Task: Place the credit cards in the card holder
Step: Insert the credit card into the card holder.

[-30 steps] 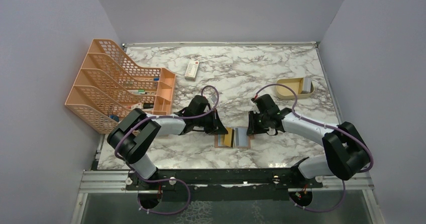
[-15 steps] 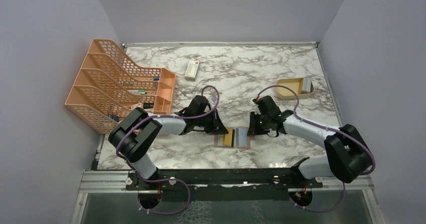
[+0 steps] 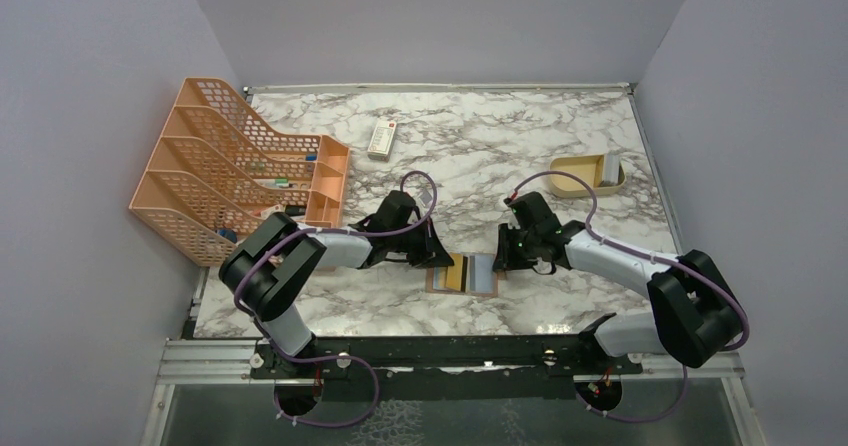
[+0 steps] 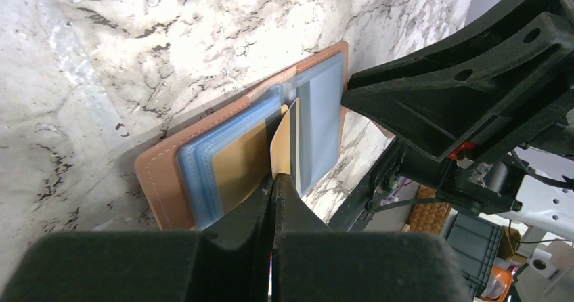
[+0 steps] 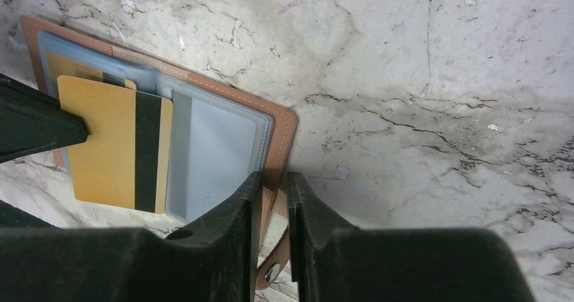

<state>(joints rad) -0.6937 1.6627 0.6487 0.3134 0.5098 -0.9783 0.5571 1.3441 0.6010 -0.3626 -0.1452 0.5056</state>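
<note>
Presently at the centre: a small flat brown leather-like card holder [image 3: 440,291] is laid open on the white-and-grey marble counter [image 3: 520,136], inner side up, so that its clear pale-blue plastic sleeves [image 5: 216,153] are exposed.
Card in hand: a gold-yellow plastic credit card [image 5: 108,143] with a black stripe is pinched by one long edge in the left hand [image 4: 274,180], whose fingers are pressed together on it. It is held tilted over the left half of the holder, probably so that its free edge can be fed into a sleeve mouth.
Right hand: the right hand [image 5: 272,180] is set at the holder's right rim, its fingers close on either side of the brown clasp tab [image 5: 271,271]. Whether the tab is actually nipped cannot be told. The placement is judged to be a brace, so that the holder is not dragged as the card is pushed.
Already stowed: a second gold face [image 5: 64,65] is seen under the sleeves behind the held card.
Step judged: insertion is begun but not finished.
Risk: the card may catch on a sleeve lip and lift the holder.
</note>
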